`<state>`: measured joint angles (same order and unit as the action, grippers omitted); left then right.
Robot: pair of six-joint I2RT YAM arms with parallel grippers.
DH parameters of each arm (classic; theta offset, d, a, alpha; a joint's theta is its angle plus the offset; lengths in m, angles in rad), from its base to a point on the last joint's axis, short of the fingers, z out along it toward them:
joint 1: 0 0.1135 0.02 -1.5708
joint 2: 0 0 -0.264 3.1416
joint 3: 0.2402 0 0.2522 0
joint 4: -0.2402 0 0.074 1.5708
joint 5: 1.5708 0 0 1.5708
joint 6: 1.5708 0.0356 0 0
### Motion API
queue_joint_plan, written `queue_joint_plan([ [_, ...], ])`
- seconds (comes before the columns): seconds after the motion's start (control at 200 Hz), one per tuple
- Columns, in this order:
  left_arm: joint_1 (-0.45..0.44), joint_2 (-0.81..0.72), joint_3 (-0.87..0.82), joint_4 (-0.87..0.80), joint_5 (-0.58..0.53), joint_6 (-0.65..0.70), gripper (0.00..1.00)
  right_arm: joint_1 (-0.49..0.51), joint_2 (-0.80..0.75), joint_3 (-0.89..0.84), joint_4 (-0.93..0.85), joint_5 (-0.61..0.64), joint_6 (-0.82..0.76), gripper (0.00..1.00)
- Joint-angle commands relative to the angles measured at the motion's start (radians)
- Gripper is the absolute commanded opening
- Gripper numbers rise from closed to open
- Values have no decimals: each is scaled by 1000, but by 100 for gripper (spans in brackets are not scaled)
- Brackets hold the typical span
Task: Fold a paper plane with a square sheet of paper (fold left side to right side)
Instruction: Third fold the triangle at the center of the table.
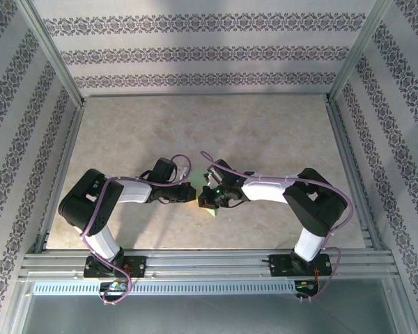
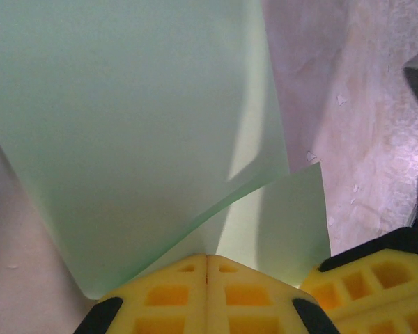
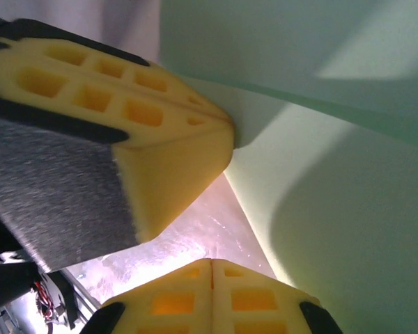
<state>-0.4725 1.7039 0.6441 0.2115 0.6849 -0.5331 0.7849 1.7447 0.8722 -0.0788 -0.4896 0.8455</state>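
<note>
One curled green sheet, two closed jaws, left pinching it

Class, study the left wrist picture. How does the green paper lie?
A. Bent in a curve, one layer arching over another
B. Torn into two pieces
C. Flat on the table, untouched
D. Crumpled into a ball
A: the paper comes up from the closed fingers of the left gripper and curves over a lower layer, above the table.
</note>
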Motion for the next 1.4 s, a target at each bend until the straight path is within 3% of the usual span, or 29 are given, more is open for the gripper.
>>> queue_joint_plan([
  [0.0, -12, 26, 0, -76, -93, 39, 0, 8, 14, 14, 43, 33, 27, 0],
  [0.64, -12, 38, 10, -95, -108, 53, 0, -12, 46, 8, -14, 98, 30, 0],
  [1.014, -12, 57, 15, -93, -126, 69, 0, -14, -19, -58, -160, 124, 19, 0],
  [1.394, -12, 65, 21, -107, -140, 84, 0, -52, -125, -199, -197, 142, 29, 0],
])
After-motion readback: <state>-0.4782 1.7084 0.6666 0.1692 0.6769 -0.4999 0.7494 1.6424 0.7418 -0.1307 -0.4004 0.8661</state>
